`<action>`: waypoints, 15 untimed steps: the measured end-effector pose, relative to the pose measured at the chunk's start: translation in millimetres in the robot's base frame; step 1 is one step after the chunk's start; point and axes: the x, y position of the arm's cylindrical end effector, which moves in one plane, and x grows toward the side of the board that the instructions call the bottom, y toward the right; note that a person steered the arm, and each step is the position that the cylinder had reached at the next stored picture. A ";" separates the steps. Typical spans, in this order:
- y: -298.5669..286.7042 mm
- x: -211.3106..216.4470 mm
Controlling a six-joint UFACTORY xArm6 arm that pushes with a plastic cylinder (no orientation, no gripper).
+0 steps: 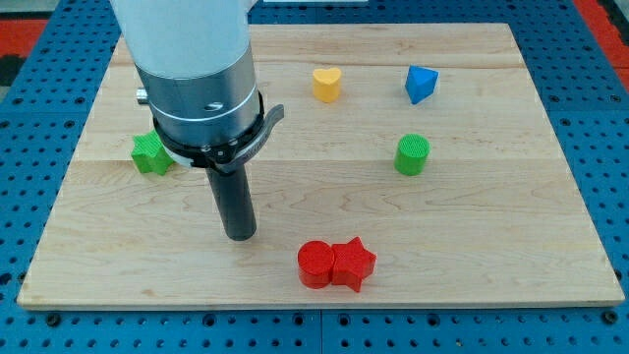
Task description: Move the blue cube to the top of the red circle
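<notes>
Camera view, landmark: you can place everything off the red circle (315, 265), which lies near the view's bottom edge of the wooden board (511, 246).
Pincer: you have none to open or close; the arm ends in a dark rod, and my tip (240, 236) rests on the wood to the view's left of the red circle, a little above it and apart from it.
Blue cube: your block (421, 84) is out of sight, likely hidden behind the arm.
Red star: it (355, 264) touches the red circle on the view's right side.
Green cylinder: it (413, 154) stands between the blue triangle and the red circle, up and right of the circle.
Yellow heart: it (327, 84) lies straight above the red circle, well apart.
Green star: it (151, 153) sits far up-left of the red circle, partly hidden by the arm.
Risk, path: you are unlikely to clip the green cylinder if you push the cube straight down-right.
Risk, overshoot: a late stop would probably knock the red circle or red star.
Risk, slip: an off-centre push may spin the cube away.
Surface: pale smooth wood, bare above the red circle.
Room: blue pegboard (39, 88) surrounds the board.
</notes>
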 end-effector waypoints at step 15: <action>93.0 -56.2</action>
